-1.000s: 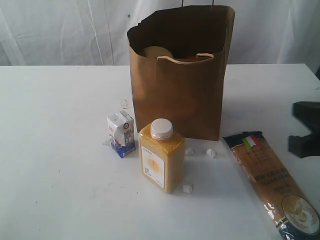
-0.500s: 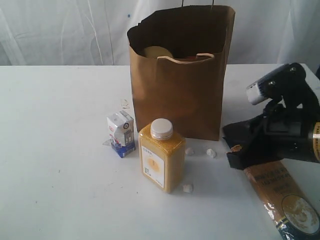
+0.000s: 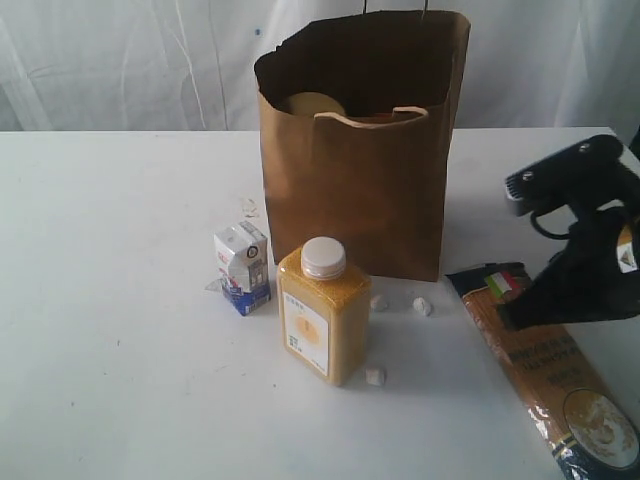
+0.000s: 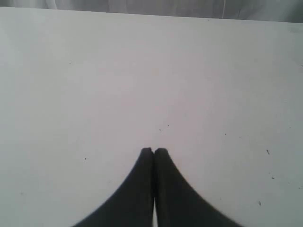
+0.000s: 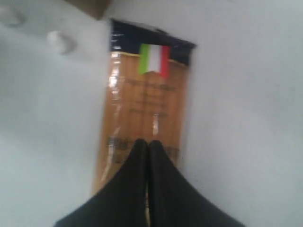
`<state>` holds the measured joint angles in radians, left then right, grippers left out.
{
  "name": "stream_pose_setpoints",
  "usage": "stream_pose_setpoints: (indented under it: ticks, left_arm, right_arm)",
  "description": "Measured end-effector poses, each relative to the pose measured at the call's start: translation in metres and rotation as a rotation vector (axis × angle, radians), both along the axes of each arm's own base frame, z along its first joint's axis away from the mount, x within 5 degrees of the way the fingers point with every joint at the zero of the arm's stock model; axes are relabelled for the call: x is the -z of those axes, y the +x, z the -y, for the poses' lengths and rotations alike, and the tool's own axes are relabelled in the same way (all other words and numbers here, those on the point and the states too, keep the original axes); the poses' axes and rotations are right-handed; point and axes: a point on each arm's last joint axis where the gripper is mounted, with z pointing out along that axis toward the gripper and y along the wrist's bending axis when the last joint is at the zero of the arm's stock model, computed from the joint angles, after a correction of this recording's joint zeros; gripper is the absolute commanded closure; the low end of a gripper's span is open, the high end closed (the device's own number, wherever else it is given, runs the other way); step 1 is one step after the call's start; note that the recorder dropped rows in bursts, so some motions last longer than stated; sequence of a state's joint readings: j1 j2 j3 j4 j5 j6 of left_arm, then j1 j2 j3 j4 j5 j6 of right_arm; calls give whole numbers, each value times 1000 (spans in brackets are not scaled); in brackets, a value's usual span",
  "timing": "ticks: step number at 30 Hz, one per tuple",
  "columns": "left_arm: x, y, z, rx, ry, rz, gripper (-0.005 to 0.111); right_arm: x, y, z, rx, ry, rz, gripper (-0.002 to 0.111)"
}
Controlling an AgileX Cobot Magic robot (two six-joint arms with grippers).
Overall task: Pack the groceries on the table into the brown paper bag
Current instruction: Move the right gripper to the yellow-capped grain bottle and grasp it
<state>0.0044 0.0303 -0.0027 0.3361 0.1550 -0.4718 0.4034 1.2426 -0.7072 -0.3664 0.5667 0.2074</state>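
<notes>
The right gripper point(image 3: 512, 318), jaws pressed together and empty, has swung in from the right edge within the last second. It now hangs over the spaghetti point(image 3: 548, 378), which lies unmoved at the near right of the table point(image 3: 120, 360). That looks like the next pick, but the jaws must part first. The left gripper point(image 4: 153, 151) is closed over bare table. Left of centre stand the bottle point(image 3: 322, 322) and, just beyond, the carton point(image 3: 242, 268), both unpacked. Farthest, the bag point(image 3: 350, 200) stands open, a yellow lid point(image 3: 315, 103) showing inside.
</notes>
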Motion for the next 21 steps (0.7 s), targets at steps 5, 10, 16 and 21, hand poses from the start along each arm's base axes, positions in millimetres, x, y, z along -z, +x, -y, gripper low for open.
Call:
stream_pose_setpoints:
  ticks: [5,10,16,21]
  left_arm:
    - [0,0,0,0,0,0,107]
    - [0,0,0,0,0,0,107]
    - [0,0,0,0,0,0,107]
    - [0,0,0,1,0,2,107]
  right_arm:
    - [5,-15,-30,-200,86,-70,108]
    - [6,-22,-48,-344,129,-51,89]
    - [5,-27,-58,-416,143,-36,35]
    - [1,-27,-68,-422,206,12,33]
